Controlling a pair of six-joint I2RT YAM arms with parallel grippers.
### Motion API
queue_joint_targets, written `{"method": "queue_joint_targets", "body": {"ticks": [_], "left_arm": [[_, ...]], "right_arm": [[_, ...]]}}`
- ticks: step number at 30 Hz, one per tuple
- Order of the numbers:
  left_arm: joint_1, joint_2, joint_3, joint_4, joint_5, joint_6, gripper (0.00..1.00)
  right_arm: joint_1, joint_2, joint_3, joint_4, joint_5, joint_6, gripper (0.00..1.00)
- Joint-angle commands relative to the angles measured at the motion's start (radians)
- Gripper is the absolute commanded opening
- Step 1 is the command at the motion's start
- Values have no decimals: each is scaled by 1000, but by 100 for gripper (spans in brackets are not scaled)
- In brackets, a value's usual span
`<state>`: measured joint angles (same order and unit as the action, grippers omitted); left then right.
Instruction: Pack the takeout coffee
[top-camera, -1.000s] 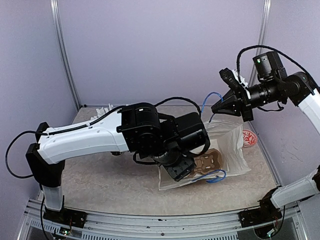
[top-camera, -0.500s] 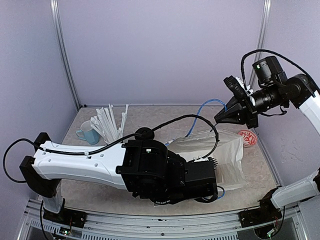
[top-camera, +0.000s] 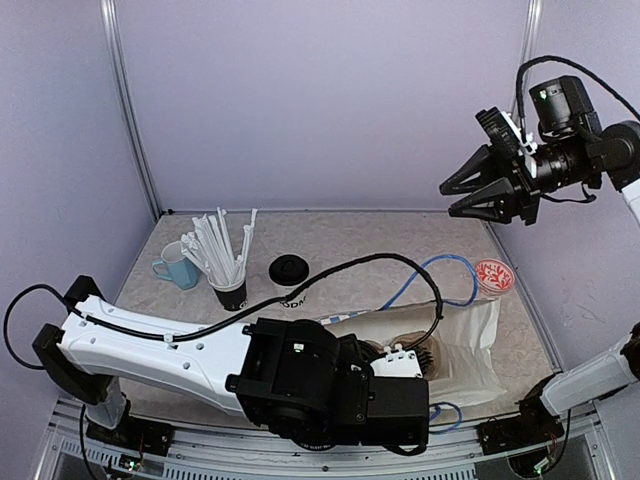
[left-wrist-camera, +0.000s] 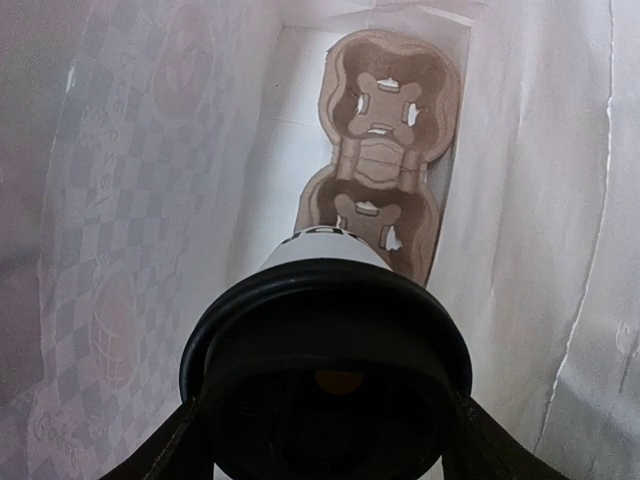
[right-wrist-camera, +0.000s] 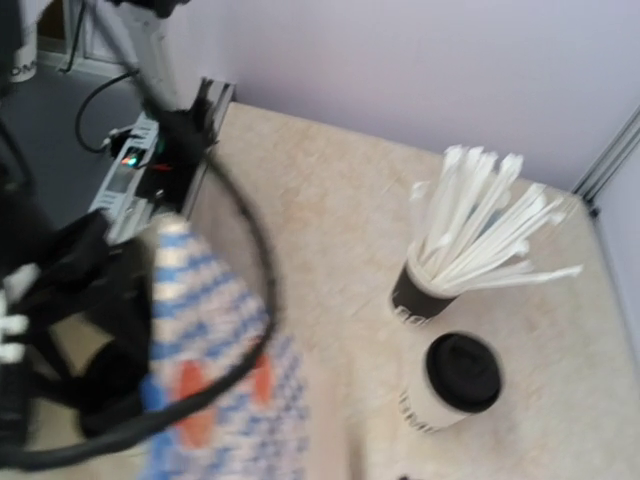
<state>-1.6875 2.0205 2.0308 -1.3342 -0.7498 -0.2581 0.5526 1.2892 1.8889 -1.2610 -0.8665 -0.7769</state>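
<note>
1 cup (left-wrist-camera: 325, 340) in bag (left-wrist-camera: 150, 200) w/ carrier (left-wrist-camera: 385, 130).

Two white paper cups with round black plastic lids (left-wrist-camera: 322, 255): one between the fingers of the left claw (left-wrist-camera: 325, 405), the other cup (top-camera: 288, 268) well apart from the right claw (top-camera: 447, 200). Beside it, one black cup of white straws (top-camera: 230, 292) and one light-blue handled mug (top-camera: 176, 270).

The left arm (top-camera: 150, 345) and right arm (top-camera: 598, 378) have white shells, black joints, looping black cables.

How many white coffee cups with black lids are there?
2. The first cup stands on the table beside the black cup of straws; the second cup is inside the white bag, held by the left gripper. The left arm could hide more.
</note>
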Motion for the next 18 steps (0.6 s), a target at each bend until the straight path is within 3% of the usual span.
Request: {"method": "queue_joint_targets", "body": {"ticks": [1,8,18], "left_arm": [[-49,-12,7,-32,-25,-60,44],[-123,12,-32,-32,-43,-79,42],[-120,35,-58,-32,-105,-22,42]], "right_arm": [[-19,44,60,10,30,18,33],[-38,42,-95,193,193,74,37],[-105,155,-347,311,216,60,35]]}}
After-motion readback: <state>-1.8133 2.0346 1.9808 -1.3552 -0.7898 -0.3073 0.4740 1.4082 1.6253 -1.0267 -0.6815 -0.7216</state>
